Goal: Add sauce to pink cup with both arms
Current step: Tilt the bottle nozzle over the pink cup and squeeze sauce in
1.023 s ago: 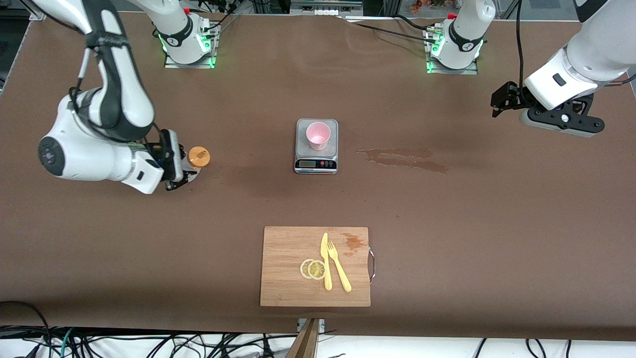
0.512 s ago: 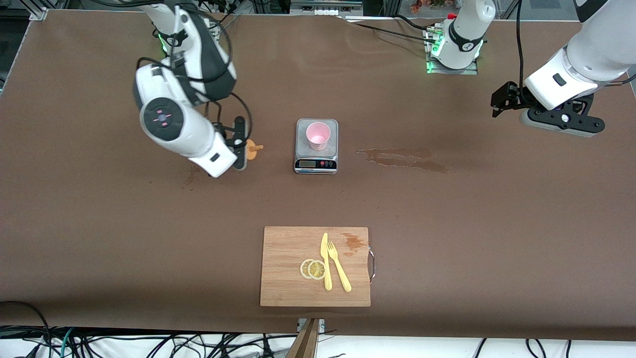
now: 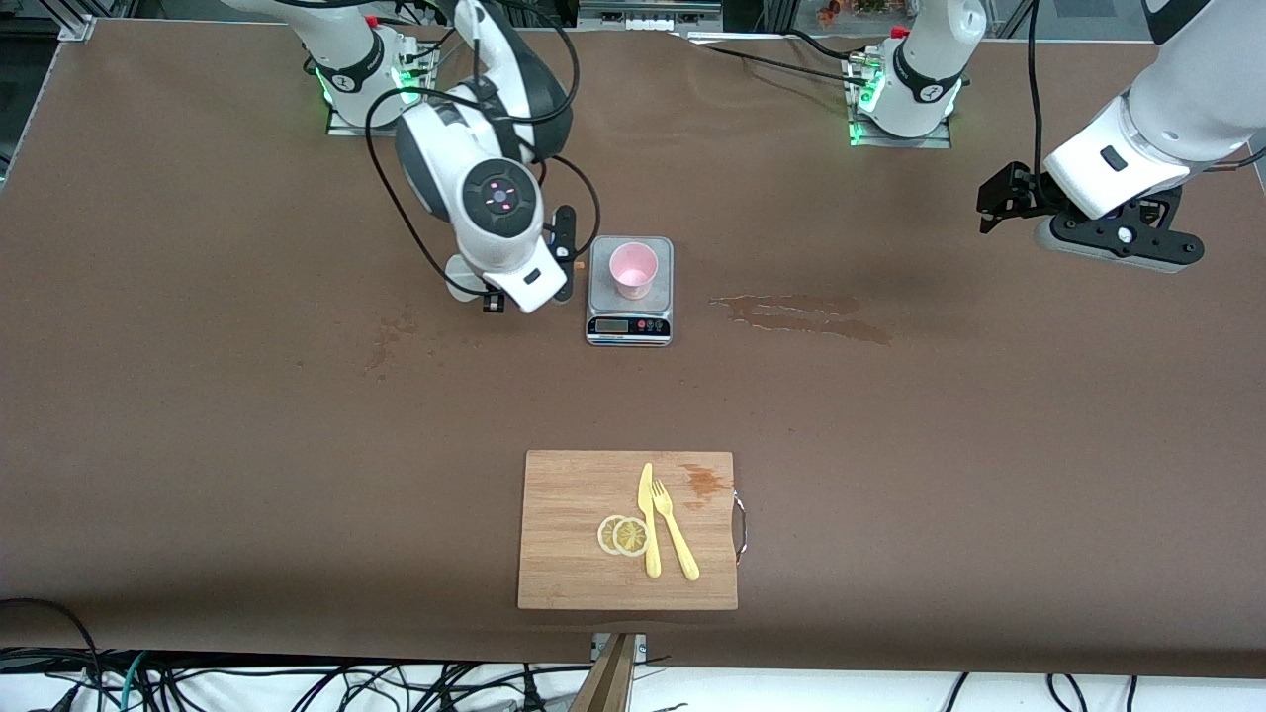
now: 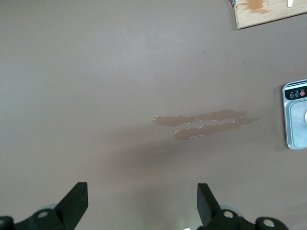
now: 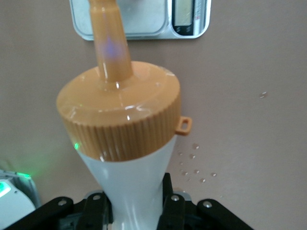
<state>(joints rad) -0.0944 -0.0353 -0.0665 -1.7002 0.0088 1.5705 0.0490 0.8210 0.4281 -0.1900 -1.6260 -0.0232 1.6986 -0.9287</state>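
**Nozzle aimed at the scale, just short of the cup**

Nearest the front camera: a cutting board [image 3: 628,529] carrying a yellow knife [image 3: 649,519], fork [image 3: 676,530] and lemon slices [image 3: 623,535]. Farther up the table: a grey scale [image 3: 631,292] with the pink cup [image 3: 633,270] standing upright on its plate, and a brownish wet stain [image 3: 801,316] toward the left arm's end.

Right gripper [image 5: 136,211] clenched on the sauce [image 5: 124,129], up in the air just beside the scale at the right arm's end. Bottle's long axis tipped toward the scale, nozzle leading. Probably needed next: a short carry toward the cup, to bring the tip over the rim.

Left gripper [image 4: 141,201] released, jaws wide, waiting over bare table well apart from the cup. Right arm clearly the nearer one.
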